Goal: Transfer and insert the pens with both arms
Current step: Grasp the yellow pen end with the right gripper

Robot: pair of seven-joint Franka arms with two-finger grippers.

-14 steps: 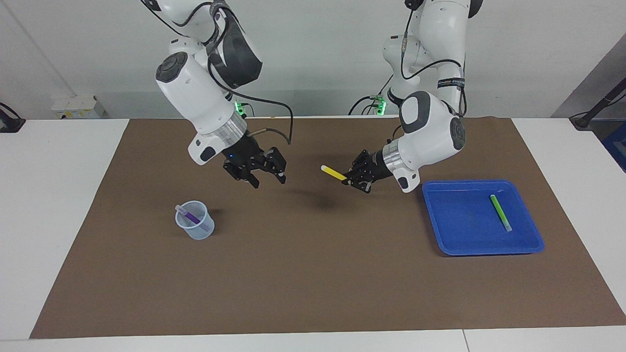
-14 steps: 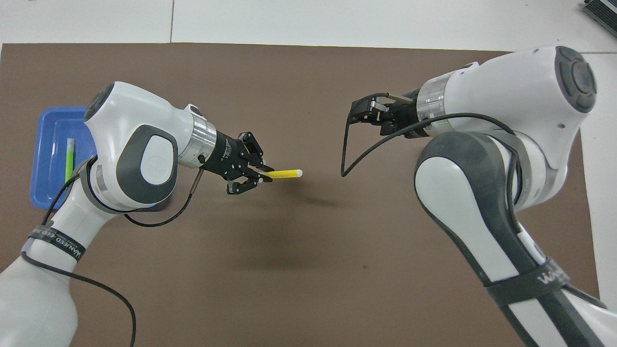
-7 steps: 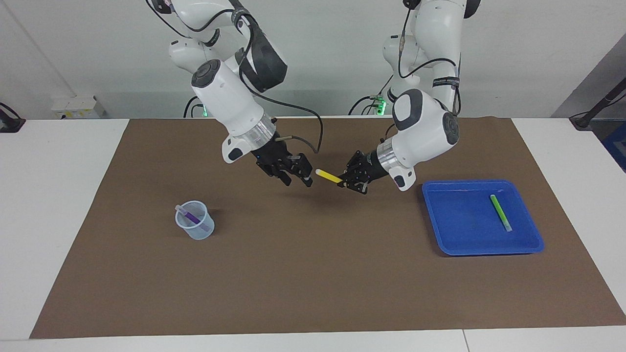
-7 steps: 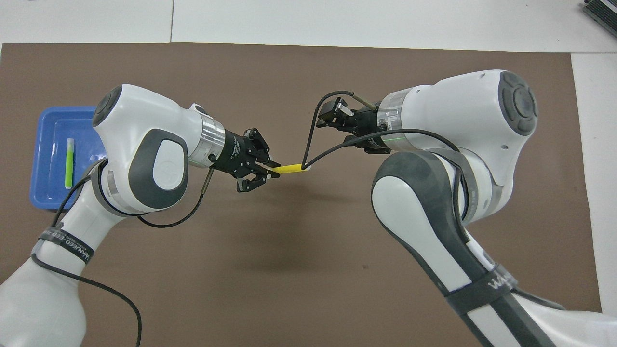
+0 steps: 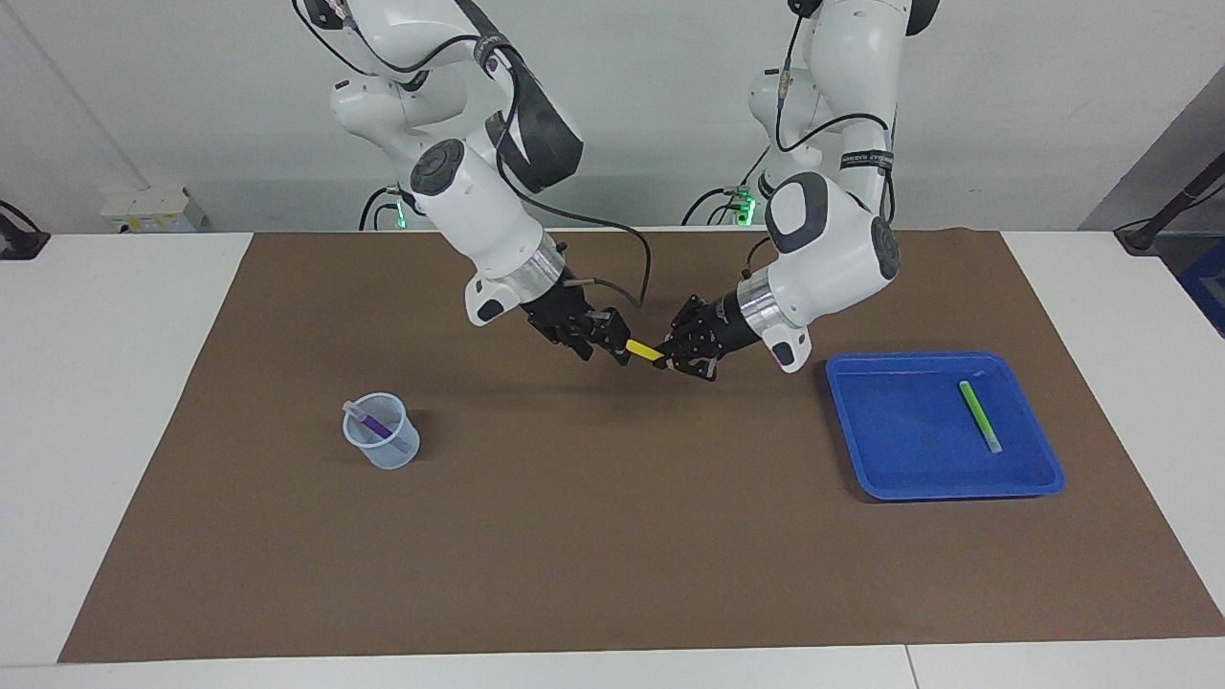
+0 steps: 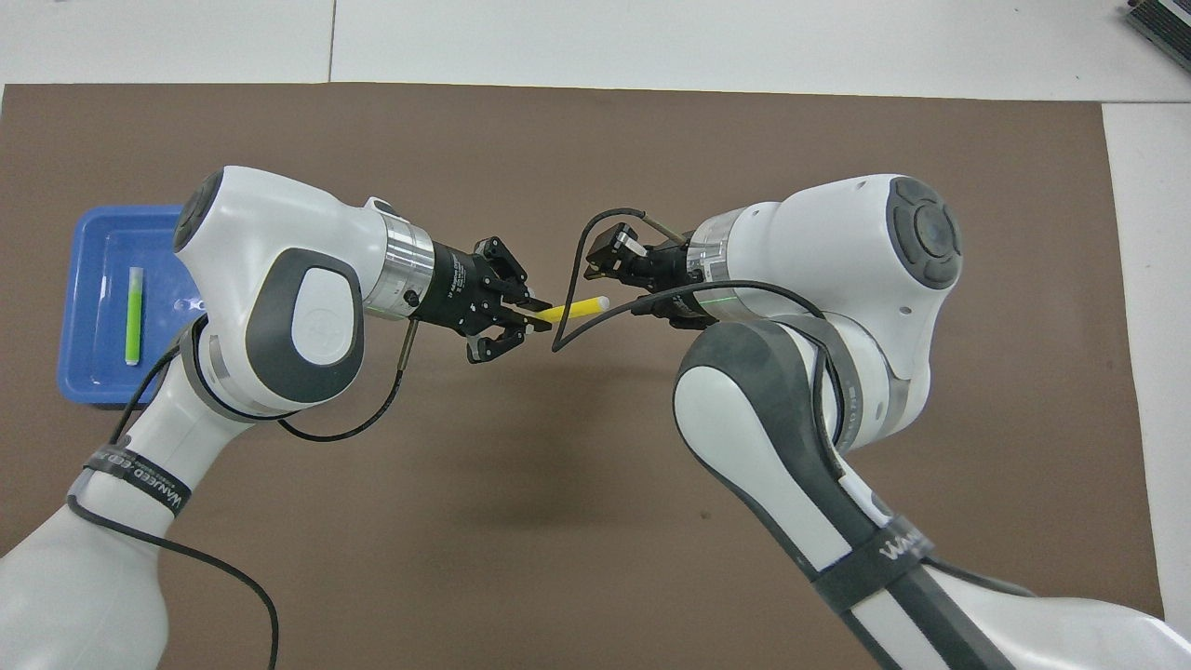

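Right gripper (image 5: 605, 341): held in the air over the mat's middle, its fingers spread about the pen's free end; contact cannot be judged.
Yellow pen (image 5: 645, 350): carried between both grippers, long axis along the line joining them, cap end toward the right arm.
Left gripper (image 5: 685, 356): clamped on the pen's other end.
Nearer arm: both equally close for the handover.

Pale wall (image 5: 622, 115), white table (image 5: 124, 383), brown mat (image 5: 612, 536)

A robot lab: two white arms (image 5: 488, 220) mounted at a table (image 5: 115, 383) with a brown mat (image 5: 612, 536).
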